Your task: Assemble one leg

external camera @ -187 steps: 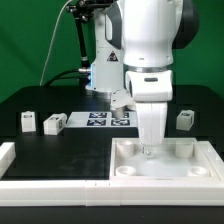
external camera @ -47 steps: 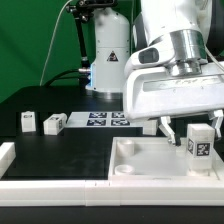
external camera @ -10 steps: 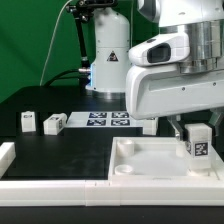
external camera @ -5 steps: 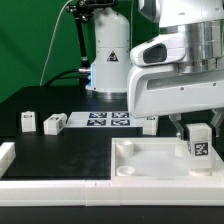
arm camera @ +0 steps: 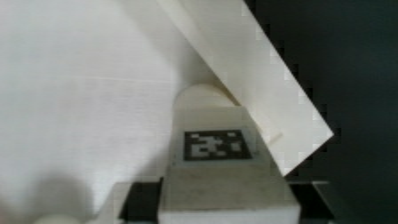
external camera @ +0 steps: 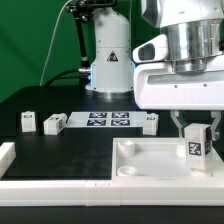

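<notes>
My gripper (external camera: 195, 131) is shut on a leg (external camera: 196, 146), a small white block with a black-and-white tag on its side. It holds the leg upright over the right end of the large white tray-like piece (external camera: 140, 162), just above the tray's floor. In the wrist view the leg (arm camera: 222, 150) sits between my two dark fingers (arm camera: 143, 198), with the tray's floor (arm camera: 89, 90) and its raised rim (arm camera: 258, 80) beyond it.
Two loose legs (external camera: 28, 121) (external camera: 54, 123) stand at the exterior view's left. Another white block (external camera: 150, 123) stands behind the tray. The marker board (external camera: 100, 120) lies at the back. A white rail (external camera: 5, 155) lies at the left edge.
The arm has turned my gripper slightly, and the held leg with it. The grip has not changed.
</notes>
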Motion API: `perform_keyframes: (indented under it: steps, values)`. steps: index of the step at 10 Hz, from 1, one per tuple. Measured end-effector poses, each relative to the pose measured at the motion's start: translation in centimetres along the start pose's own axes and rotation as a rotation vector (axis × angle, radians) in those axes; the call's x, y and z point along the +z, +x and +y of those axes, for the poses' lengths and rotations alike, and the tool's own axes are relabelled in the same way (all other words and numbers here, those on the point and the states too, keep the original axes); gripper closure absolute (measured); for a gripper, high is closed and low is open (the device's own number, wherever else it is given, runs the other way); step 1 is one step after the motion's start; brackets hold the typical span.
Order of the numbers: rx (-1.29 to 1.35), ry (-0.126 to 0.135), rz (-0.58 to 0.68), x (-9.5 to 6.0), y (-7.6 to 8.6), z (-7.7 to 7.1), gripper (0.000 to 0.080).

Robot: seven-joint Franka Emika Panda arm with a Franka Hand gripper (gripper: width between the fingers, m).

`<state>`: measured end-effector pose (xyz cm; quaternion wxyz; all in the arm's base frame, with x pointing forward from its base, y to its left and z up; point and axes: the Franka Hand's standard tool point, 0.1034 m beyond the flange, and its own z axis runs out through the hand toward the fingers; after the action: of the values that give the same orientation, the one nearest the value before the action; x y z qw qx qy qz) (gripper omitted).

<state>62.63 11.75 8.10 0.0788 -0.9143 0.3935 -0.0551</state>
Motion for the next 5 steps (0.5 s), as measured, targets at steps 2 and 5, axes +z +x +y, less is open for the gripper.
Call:
perform_keyframes:
  steps: [2,5]
  values:
    - [0.158,0.005,-0.004,0.0,0.06,0.04,0.0509]
    - [0.128,0.009,-0.008,0.04,-0.03,0.0,0.028]
